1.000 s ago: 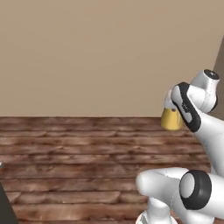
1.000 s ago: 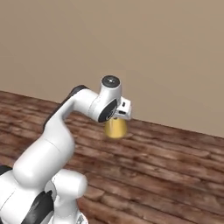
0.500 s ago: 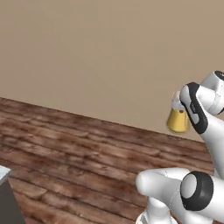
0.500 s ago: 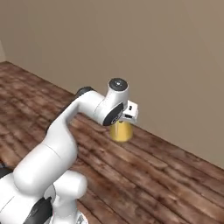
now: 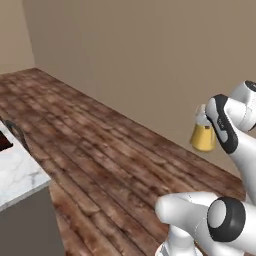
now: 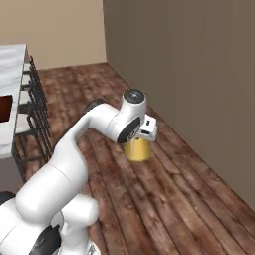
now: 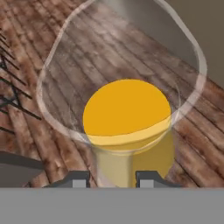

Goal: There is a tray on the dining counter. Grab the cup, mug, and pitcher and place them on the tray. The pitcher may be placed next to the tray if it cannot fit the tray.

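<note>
The amber-yellow pitcher (image 5: 202, 136) hangs in the air over the wooden floor, held by its clear handle. My gripper (image 6: 145, 135) is shut on the pitcher (image 6: 136, 150) from above. In the hand view the gripper (image 7: 113, 179) straddles the clear handle, and I look down into the yellow pitcher (image 7: 127, 114). The white marble dining counter (image 6: 11, 64) is far off to the left, with a dark reddish-brown corner of the tray (image 6: 4, 107) on it. A corner of that dining counter (image 5: 17, 175) and a sliver of the tray (image 5: 3, 142) sit at the left edge of the left base view.
Black wire-frame stools (image 6: 36, 115) stand along the counter's right side, and one stool (image 5: 16, 133) pokes above the marble corner. A plain beige wall (image 5: 150, 60) runs close on the right. Wooden floor (image 6: 164, 199) lies under the arm.
The whole picture has swung as the base turns, bringing the counter and stools into sight. The pitcher stays gripped in the same place under the hand.
</note>
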